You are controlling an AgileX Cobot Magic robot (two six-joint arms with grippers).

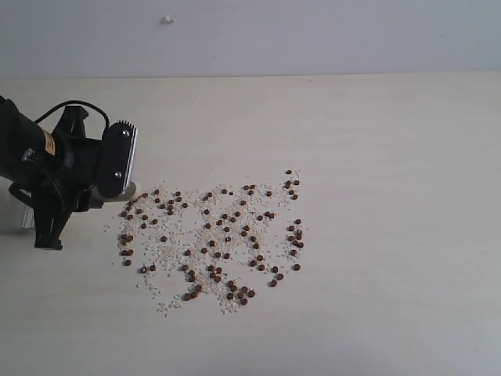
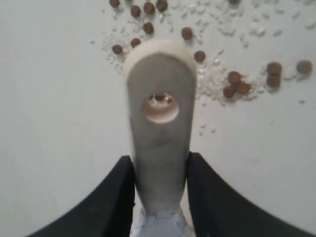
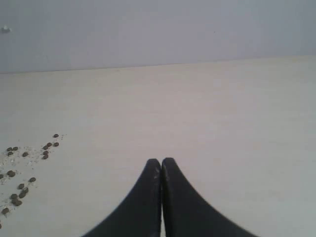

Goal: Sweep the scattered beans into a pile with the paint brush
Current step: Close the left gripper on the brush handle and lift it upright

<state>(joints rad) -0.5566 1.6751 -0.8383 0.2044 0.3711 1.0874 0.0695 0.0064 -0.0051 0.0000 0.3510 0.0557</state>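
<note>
The beans (image 1: 219, 235) lie scattered with whitish grains over the middle of the pale table (image 1: 391, 157). My left gripper (image 1: 82, 200) is at their left edge, shut on the paint brush (image 2: 159, 143). The rounded handle end with its hole points toward the beans (image 2: 234, 77) and lies just at the nearest ones; a few show through the hole. The handle tip (image 1: 127, 189) peeks out below the wrist, while the bristles show at the far left edge of the exterior view, just below the arm. My right gripper (image 3: 161, 163) is shut and empty, off to the right of the beans (image 3: 47, 146), outside the exterior view.
A grey wall (image 1: 313, 31) runs along the table's far edge. The black left arm (image 1: 31, 157) and its cable take up the left side.
</note>
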